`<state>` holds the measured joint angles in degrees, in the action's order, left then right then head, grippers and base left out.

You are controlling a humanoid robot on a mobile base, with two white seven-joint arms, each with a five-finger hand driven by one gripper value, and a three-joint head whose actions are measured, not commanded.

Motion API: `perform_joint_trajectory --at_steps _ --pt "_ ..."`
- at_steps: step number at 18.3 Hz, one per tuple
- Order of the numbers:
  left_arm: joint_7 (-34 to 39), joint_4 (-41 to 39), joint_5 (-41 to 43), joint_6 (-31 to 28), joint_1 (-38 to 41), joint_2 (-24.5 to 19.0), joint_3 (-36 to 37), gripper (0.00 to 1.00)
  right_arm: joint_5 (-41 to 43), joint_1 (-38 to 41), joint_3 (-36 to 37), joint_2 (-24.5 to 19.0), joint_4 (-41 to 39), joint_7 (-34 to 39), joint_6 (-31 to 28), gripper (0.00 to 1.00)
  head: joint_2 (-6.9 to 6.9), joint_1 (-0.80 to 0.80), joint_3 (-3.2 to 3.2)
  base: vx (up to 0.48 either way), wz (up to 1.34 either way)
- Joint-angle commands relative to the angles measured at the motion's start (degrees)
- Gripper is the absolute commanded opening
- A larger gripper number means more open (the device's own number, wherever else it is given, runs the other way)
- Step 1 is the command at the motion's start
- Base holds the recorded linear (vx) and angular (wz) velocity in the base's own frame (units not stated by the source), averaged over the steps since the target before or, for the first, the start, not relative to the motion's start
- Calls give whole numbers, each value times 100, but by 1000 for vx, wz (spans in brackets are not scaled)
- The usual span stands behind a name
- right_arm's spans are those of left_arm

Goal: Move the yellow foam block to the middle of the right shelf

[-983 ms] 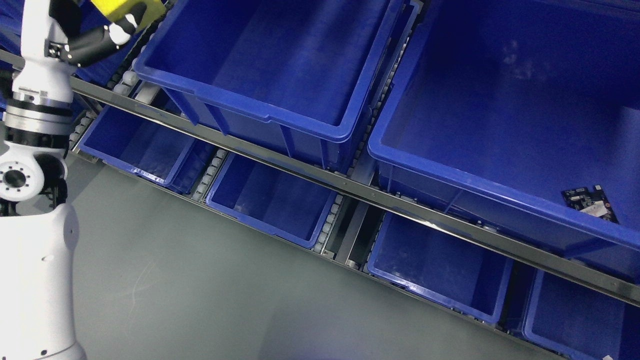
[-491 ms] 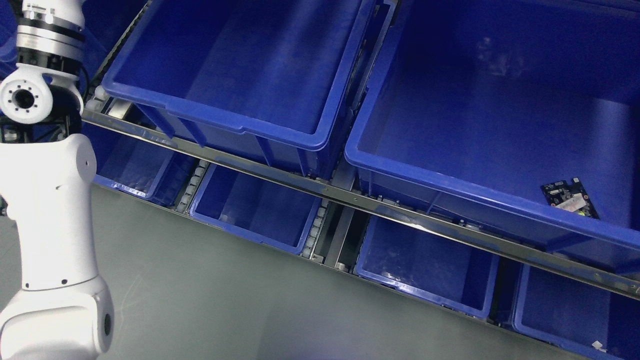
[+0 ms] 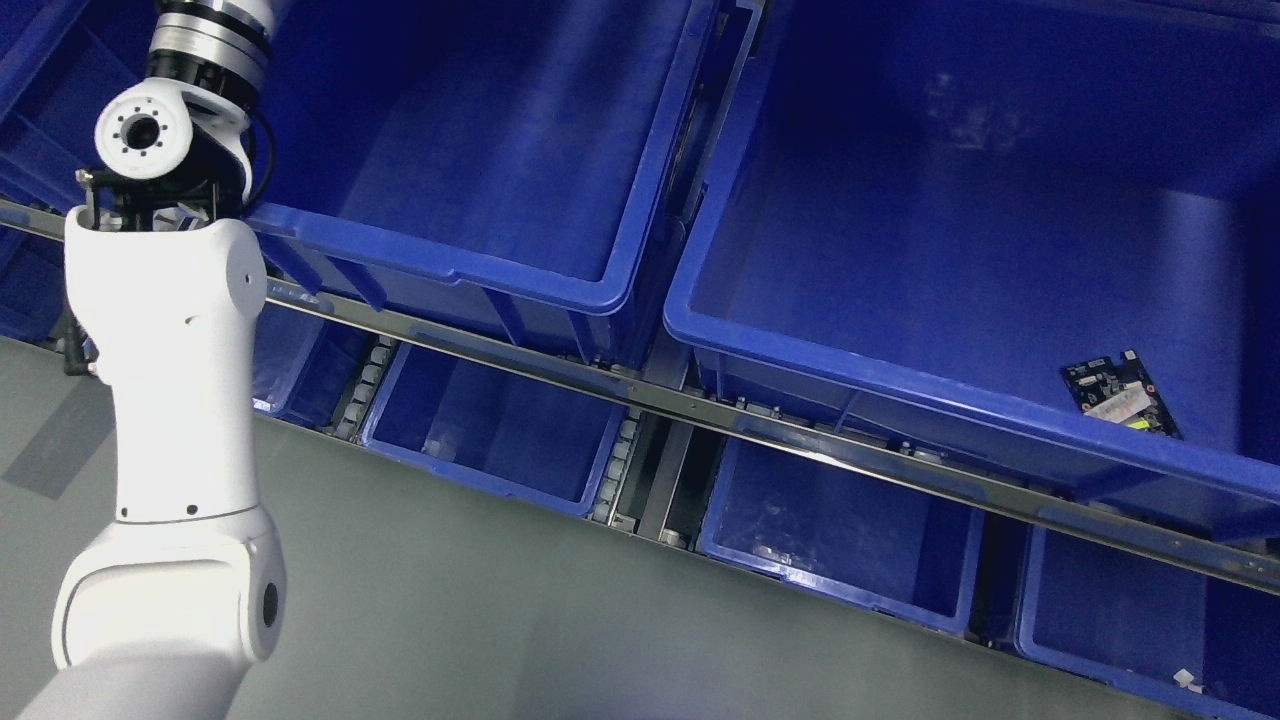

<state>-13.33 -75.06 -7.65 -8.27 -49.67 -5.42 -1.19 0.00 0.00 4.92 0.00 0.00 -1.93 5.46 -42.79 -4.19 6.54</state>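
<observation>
The yellow foam block does not show in the head view. My left arm, white with a silver wrist ring, comes in at the lower left and rises past the front rim of a large blue bin on the shelf. It leaves the picture at the top edge, so the hand is out of sight. To the right stands a second, bigger blue bin on the same shelf level. My right arm is out of the picture.
A small dark circuit board lies in the bigger bin's near right corner. A metal shelf rail runs diagonally below both bins. Smaller blue bins sit on the lower level. Grey floor fills the bottom.
The camera has shifted, so the bins sit further left. My left arm has risen and swung right; the hand and the yellow block it held have left by the top edge.
</observation>
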Motion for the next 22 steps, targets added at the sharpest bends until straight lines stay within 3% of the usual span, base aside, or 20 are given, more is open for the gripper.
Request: perform_joint_trajectory --at_steps 1,3,4,10,13,18,22 --pt "6 510 9 -193 -139 442 75 37 -18 9 0 100 -100 0 -1 100 0 0 0 0 0" --pt "6 510 0 -193 -104 442 75 79 -18 9 0 100 -100 0 -1 100 0 0 0 0 0" --pt "6 501 0 -193 -78 442 75 90 -18 9 0 100 -100 0 8 100 0 0 0 0 0" --pt "-11 475 0 -193 -42 442 154 92 -18 9 0 100 -100 0 -1 100 0 0 0 0 0" --pt "-46 37 0 -193 -60 442 189 92 -18 9 0 100 -100 0 -1 100 0 0 0 0 0" --pt "-55 -1052 0 -176 211 -379 830 94 -18 9 0 100 -100 0 -1 100 0 0 0 0 0" --pt "15 -1818 9 560 1080 -1074 779 95 -18 9 0 100 -100 0 -1 100 0 0 0 0 0"
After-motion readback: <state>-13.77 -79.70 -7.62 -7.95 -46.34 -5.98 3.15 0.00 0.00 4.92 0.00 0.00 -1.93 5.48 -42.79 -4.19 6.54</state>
